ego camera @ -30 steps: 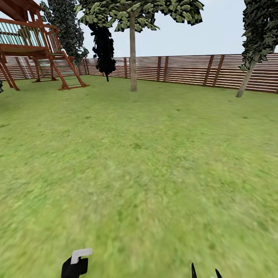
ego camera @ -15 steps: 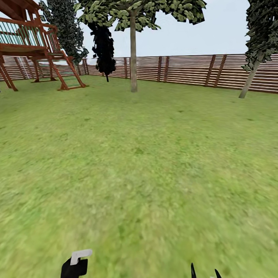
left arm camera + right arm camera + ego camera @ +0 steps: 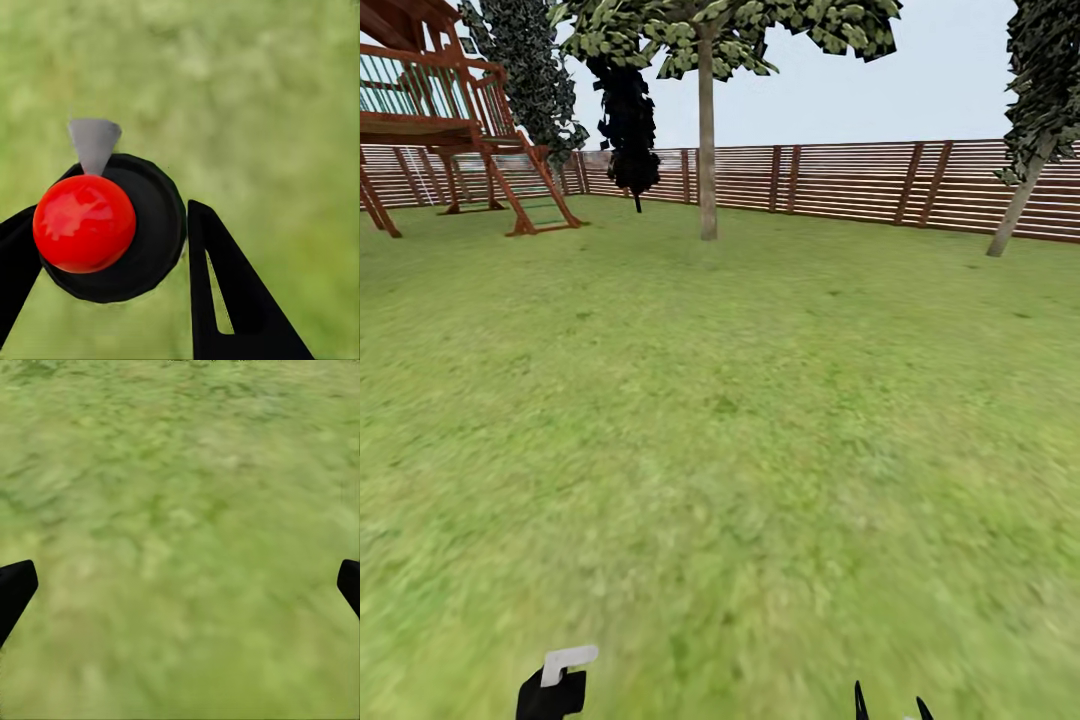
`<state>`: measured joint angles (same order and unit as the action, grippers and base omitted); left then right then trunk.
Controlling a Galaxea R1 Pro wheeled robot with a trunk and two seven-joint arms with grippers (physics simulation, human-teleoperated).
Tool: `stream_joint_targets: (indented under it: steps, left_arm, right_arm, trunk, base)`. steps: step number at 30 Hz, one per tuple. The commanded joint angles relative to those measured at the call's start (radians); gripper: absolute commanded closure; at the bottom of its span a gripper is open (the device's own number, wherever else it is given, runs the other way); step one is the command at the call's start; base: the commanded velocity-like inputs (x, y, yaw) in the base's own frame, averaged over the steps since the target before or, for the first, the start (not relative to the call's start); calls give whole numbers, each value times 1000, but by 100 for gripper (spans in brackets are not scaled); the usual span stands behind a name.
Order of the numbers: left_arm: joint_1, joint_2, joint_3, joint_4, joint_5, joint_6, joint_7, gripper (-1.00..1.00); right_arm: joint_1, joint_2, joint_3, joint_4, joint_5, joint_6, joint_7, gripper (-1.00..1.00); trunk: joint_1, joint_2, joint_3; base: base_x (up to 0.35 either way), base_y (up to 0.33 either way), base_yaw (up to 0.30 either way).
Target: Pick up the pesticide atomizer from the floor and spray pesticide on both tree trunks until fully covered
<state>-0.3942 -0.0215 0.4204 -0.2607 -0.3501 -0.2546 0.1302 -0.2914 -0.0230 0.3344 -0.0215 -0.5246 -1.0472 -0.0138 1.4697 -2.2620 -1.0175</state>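
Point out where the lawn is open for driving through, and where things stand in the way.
Open lawn runs from both hands to the fence. The widest gap lies between the middle tree trunk and the leaning trunk. It is crowded far left, by the wooden play structure and dark tree.

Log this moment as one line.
phase: crossing lawn | left gripper: holding sprayer | right gripper: open, empty | tree trunk: ahead

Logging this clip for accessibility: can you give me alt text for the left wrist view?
The left gripper holds a black round-bodied atomizer with a glossy red ball-shaped cap and a grey tapered nozzle, one black finger at each side. Behind it lies blurred green lawn.
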Motion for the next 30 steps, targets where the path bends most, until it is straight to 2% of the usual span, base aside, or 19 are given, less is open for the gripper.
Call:
stream_joint_targets:
  steps: [1, 30]
  left_arm:
    - [0, 0, 0, 0, 0, 0, 0, 100]
    - [0, -1, 0, -5, 0, -2, 0, 100]
  right_arm:
    - [0, 0, 0, 0, 0, 0, 0, -100]
    - [0, 0, 0, 0, 0, 0, 0, -100]
  trunk:
    - [0, 0, 0]
    - [0, 0, 0]
  base:
    - [341, 80, 0]
    - [341, 79, 0]
